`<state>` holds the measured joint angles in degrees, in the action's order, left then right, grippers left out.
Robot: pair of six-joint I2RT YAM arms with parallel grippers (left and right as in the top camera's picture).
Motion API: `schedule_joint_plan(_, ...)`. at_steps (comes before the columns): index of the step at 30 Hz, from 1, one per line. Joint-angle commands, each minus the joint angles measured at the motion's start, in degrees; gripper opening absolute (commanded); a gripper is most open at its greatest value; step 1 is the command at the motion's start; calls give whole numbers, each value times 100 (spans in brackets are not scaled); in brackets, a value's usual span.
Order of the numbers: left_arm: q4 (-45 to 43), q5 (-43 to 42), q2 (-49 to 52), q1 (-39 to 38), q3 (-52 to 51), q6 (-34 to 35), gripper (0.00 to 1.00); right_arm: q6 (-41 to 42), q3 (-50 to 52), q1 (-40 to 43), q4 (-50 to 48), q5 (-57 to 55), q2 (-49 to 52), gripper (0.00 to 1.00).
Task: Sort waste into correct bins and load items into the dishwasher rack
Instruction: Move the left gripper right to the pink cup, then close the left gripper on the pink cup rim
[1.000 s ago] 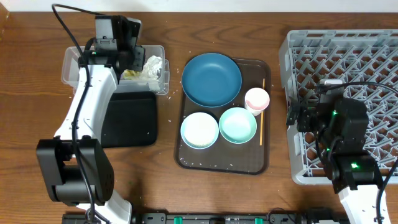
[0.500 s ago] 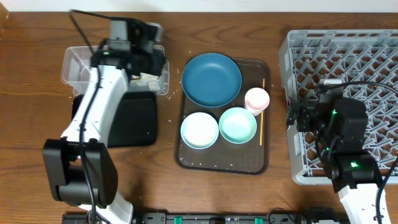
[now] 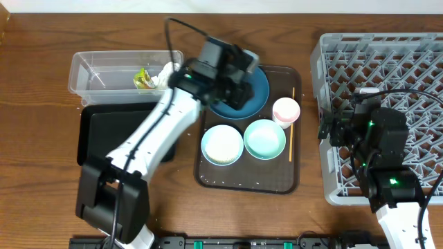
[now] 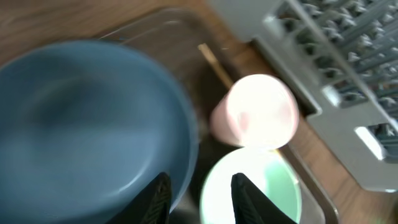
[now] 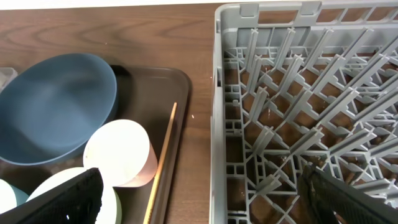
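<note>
The dark-blue bowl-plate [image 3: 259, 88] sits at the far left of the brown serving tray [image 3: 291, 181], smooth and matte, partly hidden under the left gripper [image 4: 199, 198]. That gripper's jaws hang apart over the plate's rim, gripping nothing. Just right of the plate is the pinkish cup [image 3: 286, 110], and two pale bowls [image 3: 221, 144] [image 3: 264, 138] lie side by side nearer. A chopstick [image 3: 291, 128] lies along the tray's right edge. The right gripper [image 5: 200, 186], jaws wide apart, hovers at the grey rack [image 3: 387, 62], by its left wall.

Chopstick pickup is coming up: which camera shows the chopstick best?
Overhead: the chopstick shows both ends, lying along the right side of the brown tray beside the pink cup. Right wrist shows it larger, but its near end runs off the frame bottom. Left wrist catches only a short blurred piece.
</note>
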<state>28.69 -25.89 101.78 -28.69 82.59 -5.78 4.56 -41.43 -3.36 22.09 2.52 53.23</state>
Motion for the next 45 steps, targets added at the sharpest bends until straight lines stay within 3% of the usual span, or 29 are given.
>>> schedule_joint_plan(1, -190, 234, 295, -345, -44, 55, 35, 79, -122, -4, 9, -74, 2, 99)
schedule_joint_plan(8, -859, 262, 929, -874, -46, 55, 35, 79, -122, -4, 24, -57, 2, 99)
schedule_joint_plan(17, -1257, 260, 1578, -975, -46, 57, 35, 79, -122, -4, 24, -57, 2, 99)
schedule_joint_plan(30, -1364, 258, 1561, -975, 26, 57, 35, 76, -122, -4, 22, -59, 2, 99)
schedule_joint_plan(45, -1338, 258, 1211, -977, 63, 55, 44, 76, -122, -4, 7, -59, 2, 99)
